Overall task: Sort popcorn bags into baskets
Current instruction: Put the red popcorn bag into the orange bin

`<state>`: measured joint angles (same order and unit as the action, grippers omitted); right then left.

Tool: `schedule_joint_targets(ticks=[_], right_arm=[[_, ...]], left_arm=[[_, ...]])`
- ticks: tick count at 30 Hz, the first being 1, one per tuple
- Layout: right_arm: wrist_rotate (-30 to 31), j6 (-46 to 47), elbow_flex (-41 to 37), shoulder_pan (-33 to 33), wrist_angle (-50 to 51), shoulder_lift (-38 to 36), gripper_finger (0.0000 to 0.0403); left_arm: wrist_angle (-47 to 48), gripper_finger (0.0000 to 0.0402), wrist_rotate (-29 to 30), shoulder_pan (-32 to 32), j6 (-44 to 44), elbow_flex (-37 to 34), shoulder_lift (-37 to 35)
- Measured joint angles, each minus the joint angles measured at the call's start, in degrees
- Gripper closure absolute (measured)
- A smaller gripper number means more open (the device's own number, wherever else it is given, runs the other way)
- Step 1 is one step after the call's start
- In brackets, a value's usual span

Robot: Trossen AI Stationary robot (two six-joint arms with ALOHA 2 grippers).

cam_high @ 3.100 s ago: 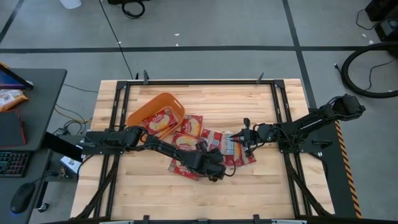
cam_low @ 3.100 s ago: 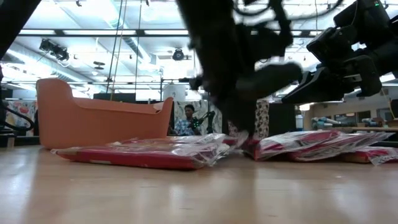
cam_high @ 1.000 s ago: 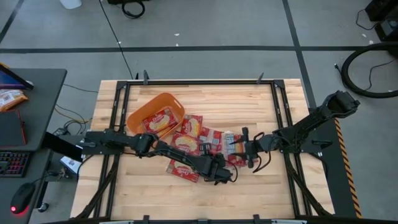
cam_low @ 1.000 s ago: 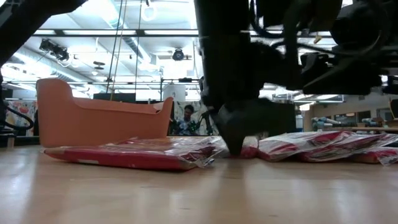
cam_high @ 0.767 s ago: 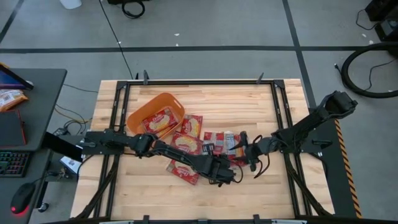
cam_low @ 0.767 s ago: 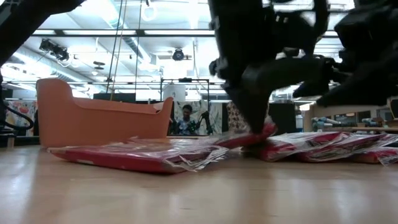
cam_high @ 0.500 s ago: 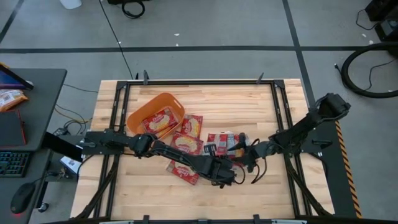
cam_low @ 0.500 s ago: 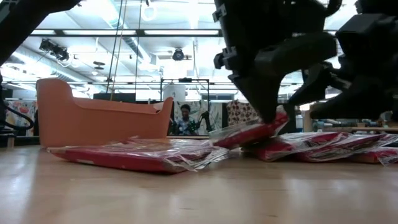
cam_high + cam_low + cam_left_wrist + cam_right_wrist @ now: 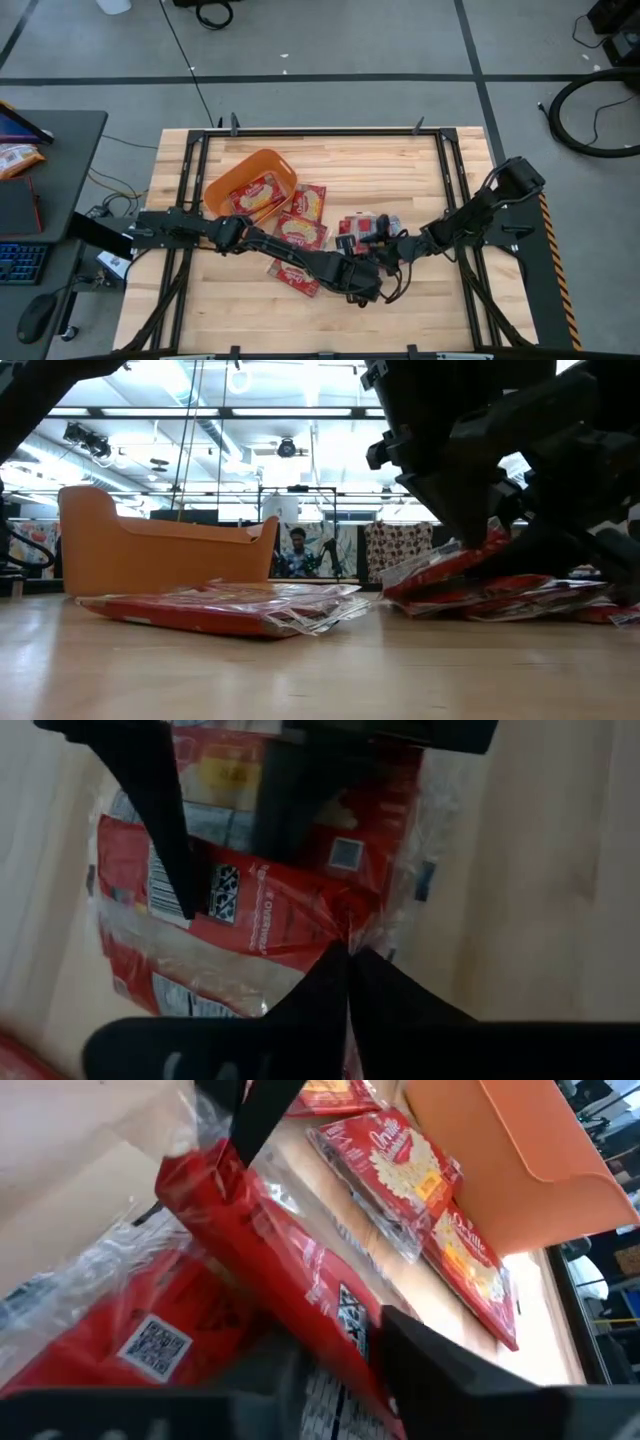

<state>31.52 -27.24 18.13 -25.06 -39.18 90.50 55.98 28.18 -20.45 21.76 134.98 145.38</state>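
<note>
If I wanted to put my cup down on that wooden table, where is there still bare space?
The far right part of the wooden table, beyond the orange plastic basket, is bare, as is the near strip. The middle is crowded: red popcorn bags spill from the basket towards the left gripper and right gripper, which meet there.

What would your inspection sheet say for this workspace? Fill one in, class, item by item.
Surface: pale wooden table, flat.
Job's things: orange plastic basket holds red popcorn packets; loose red packets lie beside it.
Clutter: nothing seen.
Hands: left hand shut on raised red packet; right hand open, close by.
Cables: black coiled cable on floor.
Surroundings: dark desk, keyboard; person far behind.
</note>
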Motion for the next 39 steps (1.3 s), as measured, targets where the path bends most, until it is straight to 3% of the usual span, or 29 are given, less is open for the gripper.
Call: schedule_joint_targets(ticks=[8, 15, 19, 25, 33, 39], right_arm=[[0.6, 0.7, 0.5, 0.2, 0.2, -0.2, 0.0379], [3.1, 7.9, 2.7, 0.4, 2.9, -0.2, 0.0366], [3.0, 13.0, 7.8, 0.6, 13.8, -0.2, 0.0365], [2.3, 21.7, 14.5, 1.7, 30.4, -1.1, 0.0375], [4.2, 29.3, 14.7, 1.2, 39.0, -9.0, 0.0369], [4.8, 30.6, 11.6, 0.6, 41.2, -17.8, 0.0371]], left_arm=[[-0.1, 0.0315, -0.8, -0.1, 4.6, 0.0, -1.2], [1.7, 0.0202, -1.3, -0.8, 9.4, 0.0, -1.7], [6.5, 0.0163, 5.0, -1.6, 8.9, 0.0, -2.1], [9.9, 0.0166, 15.4, -2.0, 5.4, 0.1, -5.4], [11.2, 0.0175, 16.0, -2.1, 4.1, 0.0, -5.8], [9.9, 0.0175, 21.3, -2.3, 0.1, 0.0, -5.8]])
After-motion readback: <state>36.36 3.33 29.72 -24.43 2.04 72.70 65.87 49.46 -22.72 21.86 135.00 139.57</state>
